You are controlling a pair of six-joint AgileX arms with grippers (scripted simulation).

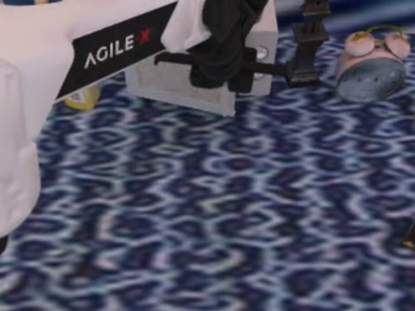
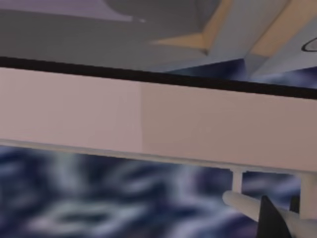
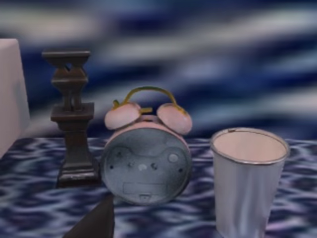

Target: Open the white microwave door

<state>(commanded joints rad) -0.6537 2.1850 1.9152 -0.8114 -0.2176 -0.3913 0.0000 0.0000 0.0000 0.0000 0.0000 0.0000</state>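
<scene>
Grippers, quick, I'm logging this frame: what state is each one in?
Left gripper: at the front of the boxy white microwave, over its mesh-windowed door; cannot be told.
Right gripper: only a dark tip shows; cannot be told.

White microwave [image 1: 194, 91]: casing smooth, matt, plastic-like; door [image 1: 178, 87] window a grey speckled mesh. Left gripper [image 1: 224, 61], directly over it: matt black, likely plastic. Left arm shell [image 1: 39, 39]: smooth white, faint sheen. Table covering [image 1: 214, 214]: blue-white pattern, cloth-like, matt. Candlestick [image 3: 73, 129] beside the gripper: dark, dull, possibly wood. Alarm clock [image 3: 146, 158] beyond: satin pink bells, grey back. Cup [image 3: 249, 181]: brushed metal, shiny rim.
</scene>
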